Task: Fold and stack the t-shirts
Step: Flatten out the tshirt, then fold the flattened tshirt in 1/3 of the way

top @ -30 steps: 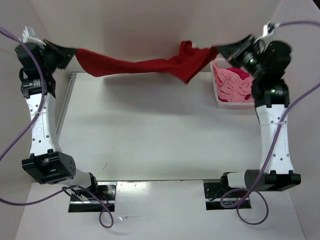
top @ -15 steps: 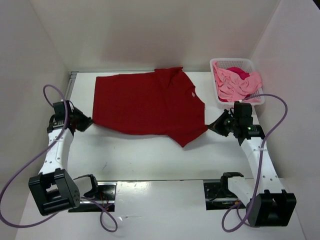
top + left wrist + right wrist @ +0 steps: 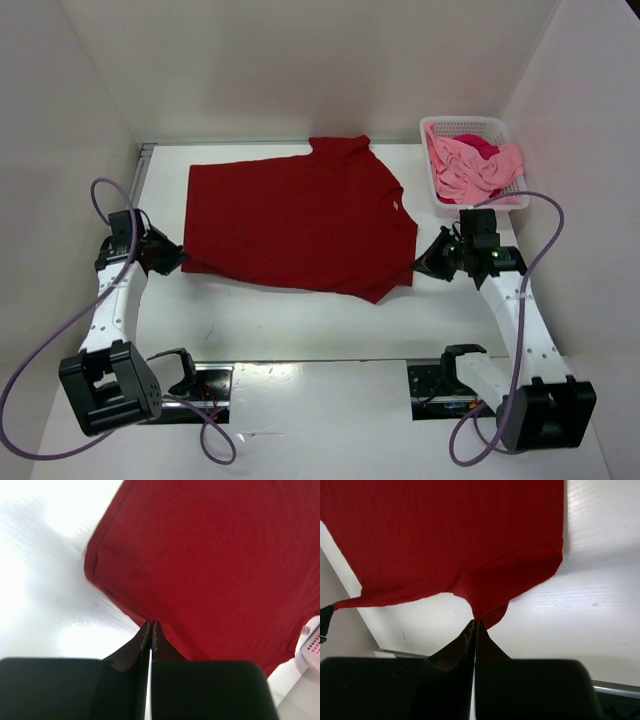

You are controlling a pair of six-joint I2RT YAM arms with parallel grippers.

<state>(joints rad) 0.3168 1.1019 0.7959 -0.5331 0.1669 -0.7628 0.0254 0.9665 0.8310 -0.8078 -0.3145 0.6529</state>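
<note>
**A:** Start at the left. What's the left gripper [image 3: 176, 260] doing?

**B:** It's clenched on the red shirt [image 3: 300, 215]. It sits at the left middle of the overhead view, pinching the shirt's lower-left corner. The wrist view shows its fingers pressed together right at the hem.

**A:** And the shirt itself?

**B:** It's spread flat on the table [image 3: 300, 325], filling the centre of the frame. One sleeve pokes up at top centre. The collar faces right, with a small white tag showing there. There's no fold in it yet.

**A:** Right side?

**B:** The right gripper [image 3: 422, 262], right of centre, is also closed on the red shirt, at its lower-right edge. Its wrist view shows the cloth drawn to a point between the fingers.

**A:** Further right?

**B:** The basket [image 3: 465, 123] is in the upper right corner. The pink shirt [image 3: 470, 175] lies crumpled in it, and the magenta shirt [image 3: 483, 146] peeks out toward the top.

**A:** So how far along are we?

**B:** Early, I'd say. One shirt is laid out for folding, none is folded, and nothing is stacked. Two more wait in the basket.

**A:** What's left, then?

**B:** Fold the red one. Then pull out, spread and fold the other two, and pile all three. That's most of the job, by my reckoning.
</note>
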